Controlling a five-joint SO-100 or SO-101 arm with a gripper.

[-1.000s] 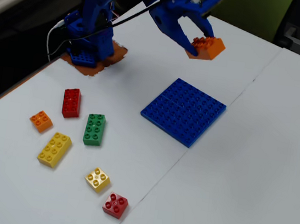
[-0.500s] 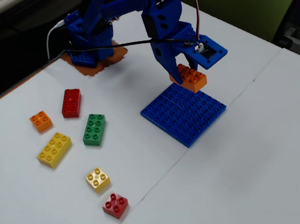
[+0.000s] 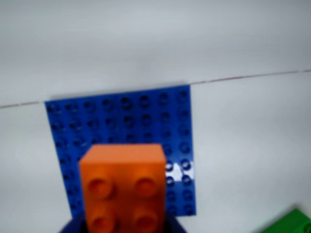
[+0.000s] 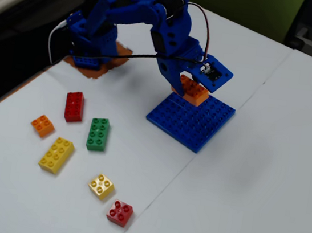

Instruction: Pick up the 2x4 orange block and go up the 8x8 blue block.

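The oblong orange plastic brick (image 4: 191,91), glossy with round studs, is clamped in the blue printed gripper (image 4: 188,89) and sits low over the far corner of the thin, square blue studded baseplate (image 4: 193,118); whether it touches cannot be told. In the wrist view the brick (image 3: 122,187) covers the plate's near middle (image 3: 141,121). The smooth white table (image 4: 239,185) shows a fine seam beside the plate, with bare surface to the right. The green oblong brick (image 4: 98,134) lies well apart to the left in the fixed view.
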